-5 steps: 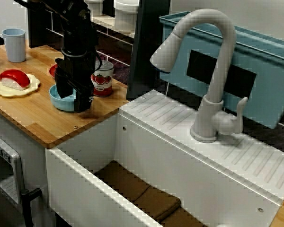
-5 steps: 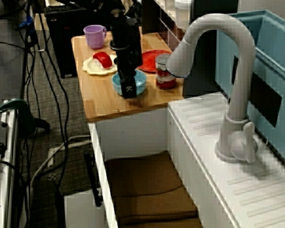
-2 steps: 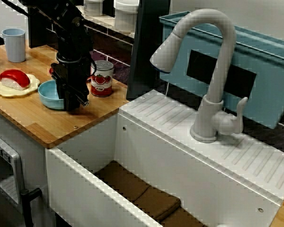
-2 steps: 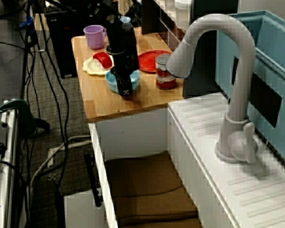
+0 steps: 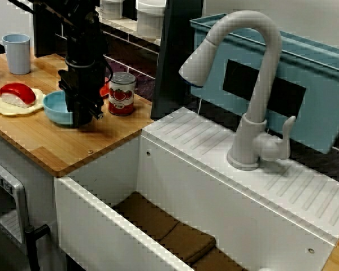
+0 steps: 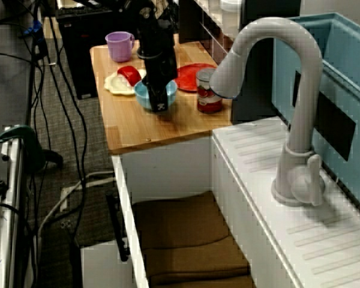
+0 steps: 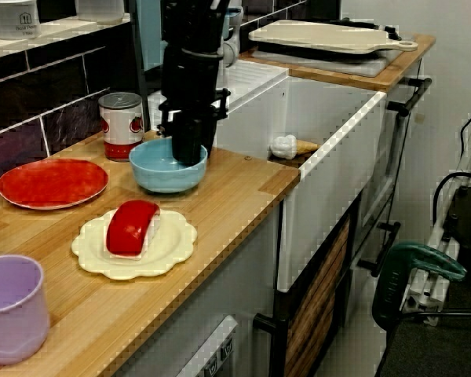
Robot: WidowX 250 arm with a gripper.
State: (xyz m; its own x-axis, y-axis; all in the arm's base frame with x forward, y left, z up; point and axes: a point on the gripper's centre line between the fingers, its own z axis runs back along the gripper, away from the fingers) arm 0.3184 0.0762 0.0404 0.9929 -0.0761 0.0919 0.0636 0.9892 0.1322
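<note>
My black gripper [image 5: 82,116] points straight down at the near rim of a light blue bowl [image 5: 55,107] on the wooden counter [image 5: 51,147]. In the view along the counter, the gripper [image 7: 187,153] is shut on the bowl [image 7: 161,174], with one finger inside the rim. From the high view over the sink, the gripper [image 6: 161,105] covers the bowl's [image 6: 144,95] right half. The bowl stands beside a cream scalloped plate [image 7: 161,253] carrying a red sushi piece [image 7: 131,226]. A red-labelled can [image 5: 122,93] stands just right of the arm.
A red plate [image 7: 51,182] lies behind the bowl. A purple cup [image 7: 12,306] and a blue-grey cup [image 5: 17,53] stand at the counter's far end. Right of the counter are the white sink [image 5: 158,186] and the tall faucet [image 5: 243,84]. A small cone toy [image 7: 286,146] lies in the basin.
The gripper has slid left along the counter with the blue bowl in its grip. The bowl has moved away from the can and now sits close against the cream plate.
</note>
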